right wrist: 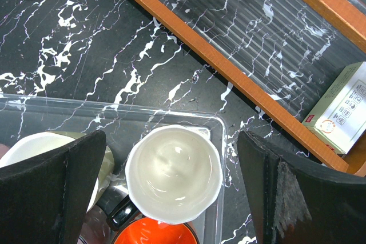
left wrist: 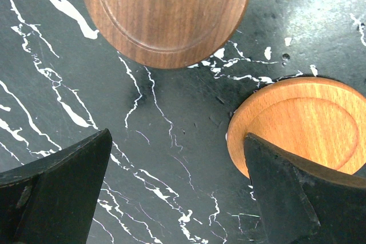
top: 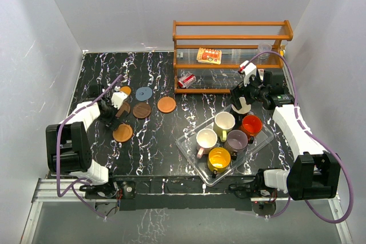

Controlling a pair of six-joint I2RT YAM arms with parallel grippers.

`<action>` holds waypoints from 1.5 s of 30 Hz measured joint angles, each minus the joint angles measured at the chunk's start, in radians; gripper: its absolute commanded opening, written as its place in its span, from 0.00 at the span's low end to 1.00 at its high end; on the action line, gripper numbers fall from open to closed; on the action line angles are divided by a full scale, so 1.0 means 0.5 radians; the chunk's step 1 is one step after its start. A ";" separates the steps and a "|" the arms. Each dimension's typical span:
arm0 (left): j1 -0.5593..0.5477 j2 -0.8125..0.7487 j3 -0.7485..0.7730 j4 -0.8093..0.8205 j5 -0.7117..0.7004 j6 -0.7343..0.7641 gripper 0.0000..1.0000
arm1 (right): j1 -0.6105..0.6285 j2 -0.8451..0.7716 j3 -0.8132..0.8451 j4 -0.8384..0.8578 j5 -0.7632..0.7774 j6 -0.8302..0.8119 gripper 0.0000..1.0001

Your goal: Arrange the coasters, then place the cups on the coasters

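left hand [left wrist: 177, 140] hangs low over the counter [left wrist: 68, 72], its fingers spread wide with nothing between them. a dark brown coaster [left wrist: 166, 10] lies ahead of it and an orange-brown coaster [left wrist: 303, 118] sits partly behind one finger. further right lie a blue-grey coaster [top: 143, 92] and an orange coaster [top: 166, 104], apart. the clear tray [top: 189, 144] holds the pink cup [top: 206, 139], yellow cup [top: 219, 158], cream cup [top: 224, 123], mauve cup [top: 237, 140] and red cup [top: 251, 125]. right hand [right wrist: 171, 135] hovers with its fingers apart and empty, over the white cup [right wrist: 174, 172] in the tray's far corner.
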 measured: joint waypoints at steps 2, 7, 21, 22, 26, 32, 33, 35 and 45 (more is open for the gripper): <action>0.008 0.006 0.005 0.012 -0.021 0.001 0.99 | 0.000 0.000 0.000 0.000 0.000 0.000 0.98; 0.029 0.039 0.037 0.019 -0.044 0.010 0.99 | 0.000 0.000 0.000 0.000 0.000 0.000 0.98; 0.063 0.063 0.062 0.047 -0.088 0.051 0.99 | 0.000 0.000 0.000 0.000 0.000 0.000 0.98; 0.066 0.063 0.062 0.047 -0.088 0.053 0.99 | 0.000 0.000 0.000 0.000 0.000 0.000 0.98; 0.068 0.063 0.067 0.037 -0.085 0.068 0.99 | 0.000 0.000 0.000 0.000 0.000 0.000 0.98; 0.079 0.066 0.187 -0.105 0.011 0.037 0.99 | 0.000 0.000 0.000 0.000 -0.001 0.000 0.98; 0.079 0.066 0.225 -0.130 0.050 0.021 0.99 | 0.000 0.000 0.000 0.000 -0.001 0.000 0.98; 0.079 0.060 0.306 -0.182 0.146 -0.023 0.99 | 0.000 0.000 0.000 0.000 -0.001 0.000 0.98; -0.156 -0.012 0.529 -0.234 0.545 -0.296 0.99 | 0.000 0.000 0.000 0.000 -0.001 0.001 0.98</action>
